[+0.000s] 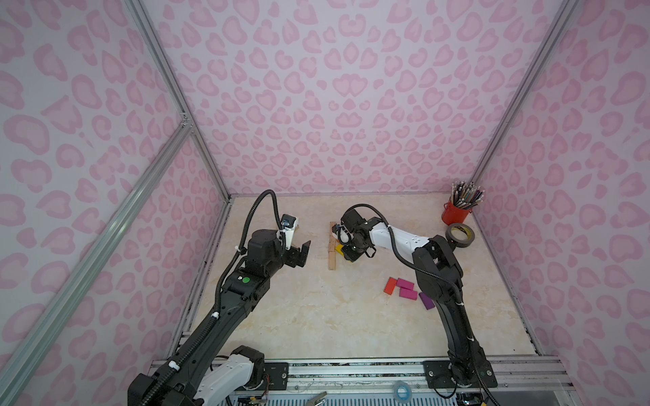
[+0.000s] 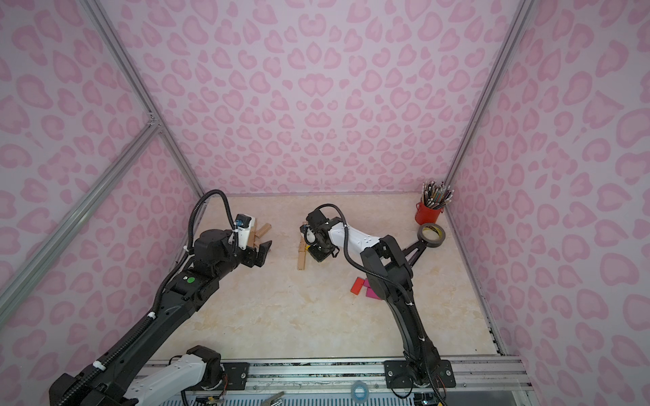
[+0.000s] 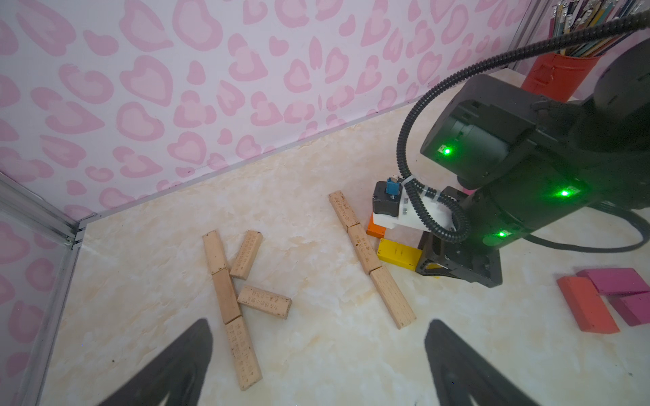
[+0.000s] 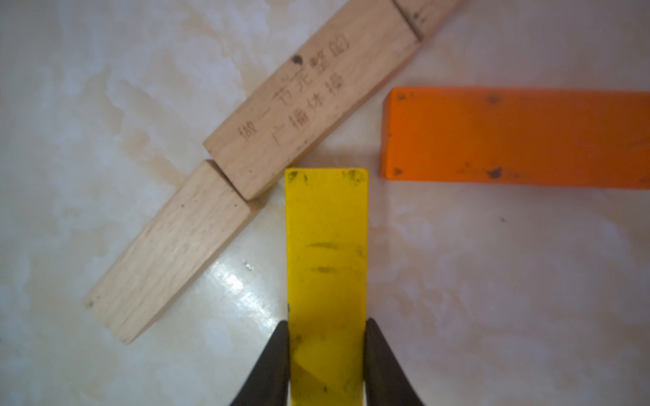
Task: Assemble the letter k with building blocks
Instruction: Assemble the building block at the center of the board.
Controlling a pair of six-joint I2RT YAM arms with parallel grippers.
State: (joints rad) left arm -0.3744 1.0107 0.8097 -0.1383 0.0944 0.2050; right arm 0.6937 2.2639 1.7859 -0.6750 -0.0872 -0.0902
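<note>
A: Right gripper (image 4: 326,322)?
B: Clamped on yellow block (image 4: 327,246), whose far end lies just beside wood row (image 4: 281,105). Near end cut off. In top views, mostly hidden.
A: Left gripper (image 3: 319,321)?
B: Agape, empty. Only blurred tips show.

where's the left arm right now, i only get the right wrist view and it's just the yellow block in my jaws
Observer: The left arm hovers over the table to the left of your wooden line, with its jaws wide open and empty.
Operator: how long is that line
Observer: It is three plain blocks laid end to end. Your yellow block ends beside the middle one.
Operator: anything else built out there
Observer: Yes. Five plain blocks already form a k on the table just beyond the left arm's jaws, with three as the stem and two as the slanted strokes.
</note>
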